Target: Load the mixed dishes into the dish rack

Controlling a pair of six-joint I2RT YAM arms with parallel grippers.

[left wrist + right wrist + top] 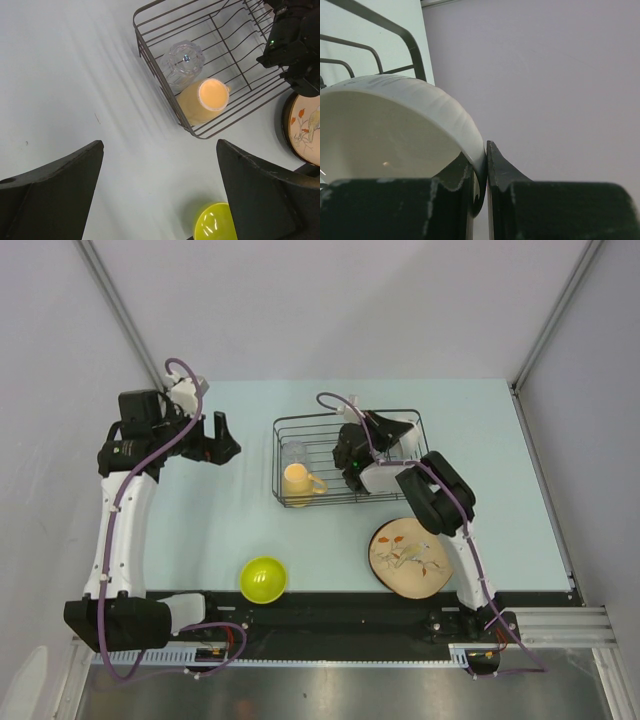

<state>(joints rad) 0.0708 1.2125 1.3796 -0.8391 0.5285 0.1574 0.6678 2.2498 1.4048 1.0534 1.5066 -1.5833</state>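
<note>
White bowl (395, 125) was pinched at rim by right gripper (481, 152), seemingly over rack (318, 440); thin grip might slip, dropping it.

mug (298, 482), glass (294, 452): in rack (310, 419) | green bowl (263, 579), leaf plate (408, 558): on table (200, 530)
</note>
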